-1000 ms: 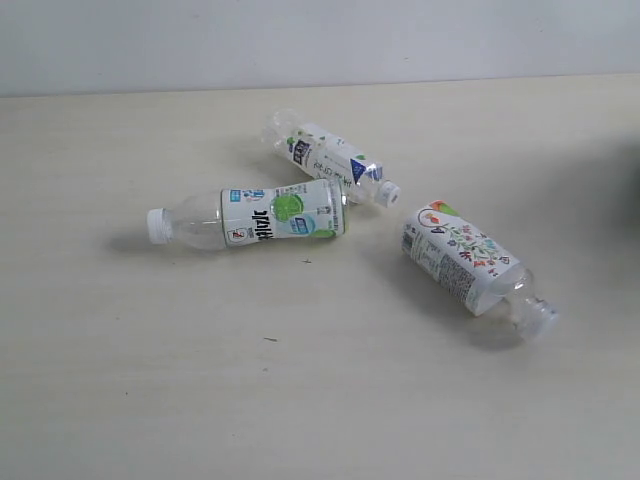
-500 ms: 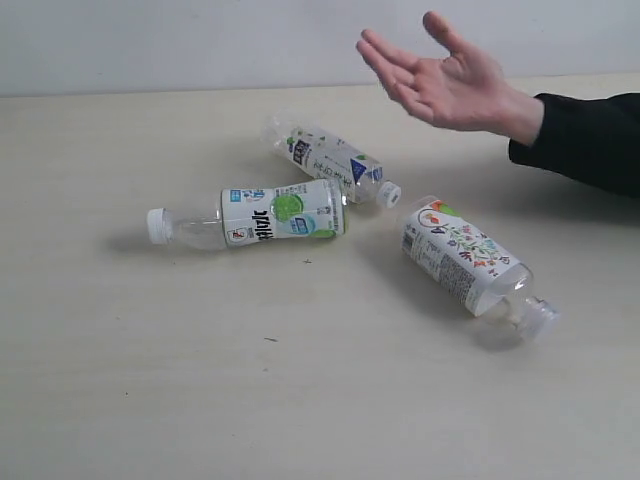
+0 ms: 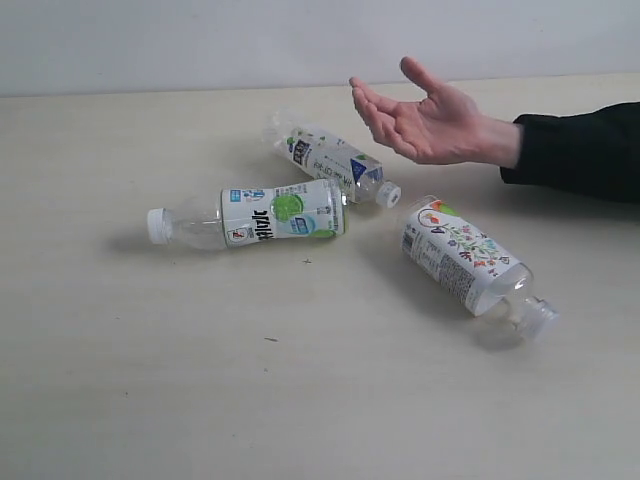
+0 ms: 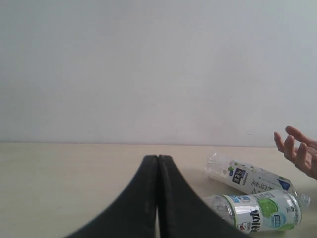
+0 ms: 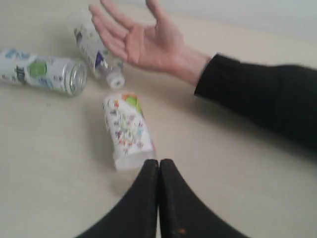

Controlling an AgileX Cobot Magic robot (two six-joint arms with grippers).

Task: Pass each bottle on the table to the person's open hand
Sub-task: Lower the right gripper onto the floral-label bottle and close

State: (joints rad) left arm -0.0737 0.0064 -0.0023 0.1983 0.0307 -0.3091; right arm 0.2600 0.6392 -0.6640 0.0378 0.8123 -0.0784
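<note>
The left arm's jaws are pressed together along their whole length, with no gap between the black fingers and nothing held. They point across the table (image 3: 150,380) toward the far wall. The right arm's jaws are likewise closed tight and empty. In the right wrist view their tip lines up with the neck end of the white floral bottle (image 3: 462,258).

Three bottles lie on their sides on the table. The white-green-blue bottle (image 3: 272,214) is at the centre left, white cap pointing left and clear base to the right. Just beyond its base lies the slim white-blue bottle (image 3: 333,160), set diagonally with its cap toward the near right. Whether these two touch cannot be told. The floral bottle lies apart on the right, also diagonal, its neck and cap toward the near right and its label covered in small coloured flowers.

The person's open hand (image 3: 428,122) reaches in from the far right, palm up and fingers spread toward the left, a black sleeve (image 3: 580,150) at the wrist. It is held above the table, beyond the floral bottle and just right of the slim bottle's cap.
</note>
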